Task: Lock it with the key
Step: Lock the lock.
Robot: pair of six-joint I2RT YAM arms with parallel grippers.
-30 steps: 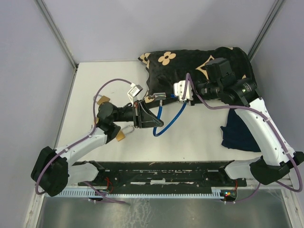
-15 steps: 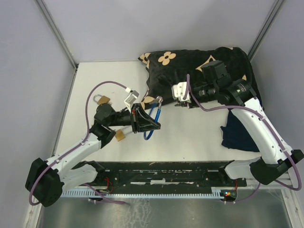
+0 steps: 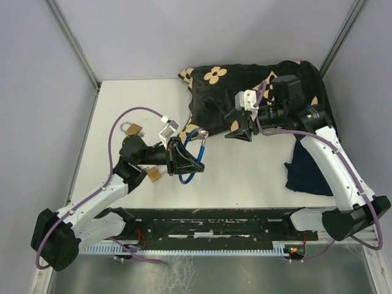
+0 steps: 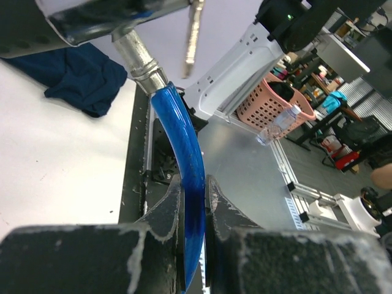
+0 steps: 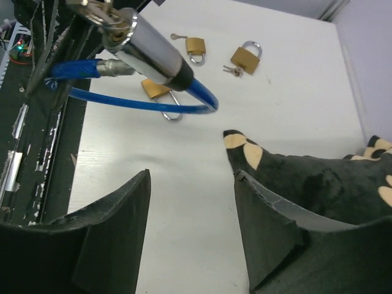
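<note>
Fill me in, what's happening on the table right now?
The left gripper is shut on the blue cable lock, gripping it by the cable. A key sits in the end of its metal cylinder. The right gripper has its jaws open and empty, a little way off from that cylinder.

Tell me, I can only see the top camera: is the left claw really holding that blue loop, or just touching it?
Observer: Really holding it. On the left wrist camera, the left gripper is clamped shut on the blue cable, which runs straight through between its jaws.
Operator: Is the other claw holding something too?
Observer: No. The right wrist camera shows the right gripper wide open, with nothing between its jaws.
</note>
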